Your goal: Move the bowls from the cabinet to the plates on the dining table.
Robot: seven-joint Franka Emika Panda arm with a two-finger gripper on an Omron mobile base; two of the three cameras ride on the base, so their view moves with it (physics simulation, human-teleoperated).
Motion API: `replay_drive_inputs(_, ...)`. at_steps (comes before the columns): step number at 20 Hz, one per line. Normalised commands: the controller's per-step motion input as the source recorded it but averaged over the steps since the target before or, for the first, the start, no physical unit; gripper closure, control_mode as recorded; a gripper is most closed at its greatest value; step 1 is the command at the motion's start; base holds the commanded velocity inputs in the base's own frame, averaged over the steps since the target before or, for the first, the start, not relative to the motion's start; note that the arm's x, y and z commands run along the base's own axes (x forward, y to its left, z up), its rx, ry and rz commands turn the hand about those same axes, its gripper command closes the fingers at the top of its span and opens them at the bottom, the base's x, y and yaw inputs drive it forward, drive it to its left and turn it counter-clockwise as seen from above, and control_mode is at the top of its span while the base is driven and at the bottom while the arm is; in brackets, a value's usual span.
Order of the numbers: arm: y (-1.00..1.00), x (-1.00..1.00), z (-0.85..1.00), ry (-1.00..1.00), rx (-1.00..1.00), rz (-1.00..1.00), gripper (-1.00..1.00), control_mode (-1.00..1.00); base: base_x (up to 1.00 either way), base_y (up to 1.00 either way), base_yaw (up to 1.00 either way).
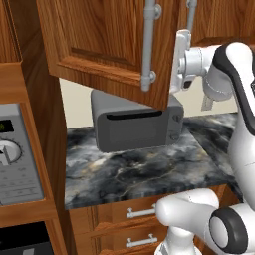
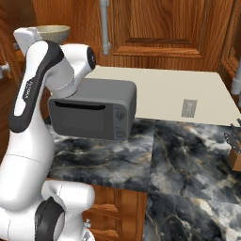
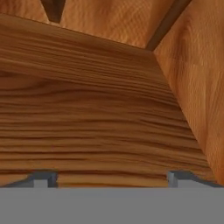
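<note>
One bowl [image 2: 52, 31], tan inside with a pale rim, sits inside the cabinet [image 2: 179, 28] at the upper left of the right base view. My white hand [image 2: 26, 35] is raised just left of it. In the left base view the hand [image 1: 182, 52] reaches up behind the open cabinet door [image 1: 99, 45], which hides the fingers. The hand view looks at the inner side of the open cabinet door; my gripper [image 3: 111, 178] is open, its fingertips [image 3: 43, 178] wide apart with nothing between them. The plates and the dining table are out of view.
A grey toaster oven [image 1: 134, 124] stands on the marbled counter [image 1: 139, 169] below the cabinet, over wooden drawers [image 1: 134, 214]. The open door's long silver handle [image 1: 148, 45] hangs beside my arm. A built-in oven [image 1: 15, 159] is at the left, a knife block [image 2: 234, 150] at the right.
</note>
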Motion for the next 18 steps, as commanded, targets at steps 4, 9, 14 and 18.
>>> replay_drive_inputs(4,0.32,-0.44,-0.11,0.01,0.05,0.06,-1.00,-1.00,0.00,0.00,0.00)
replay_drive_inputs(9,0.42,-0.47,-0.20,-0.02,0.08,0.02,-1.00,-1.00,0.00,0.00,0.00)
replay_drive_inputs(14,0.57,-0.10,0.01,-0.06,0.01,-0.02,-1.00,-1.00,0.00,0.00,0.00)
replay_drive_inputs(18,0.61,0.00,0.25,-0.09,-0.01,-0.01,-1.00,-1.00,0.00,0.00,0.00)
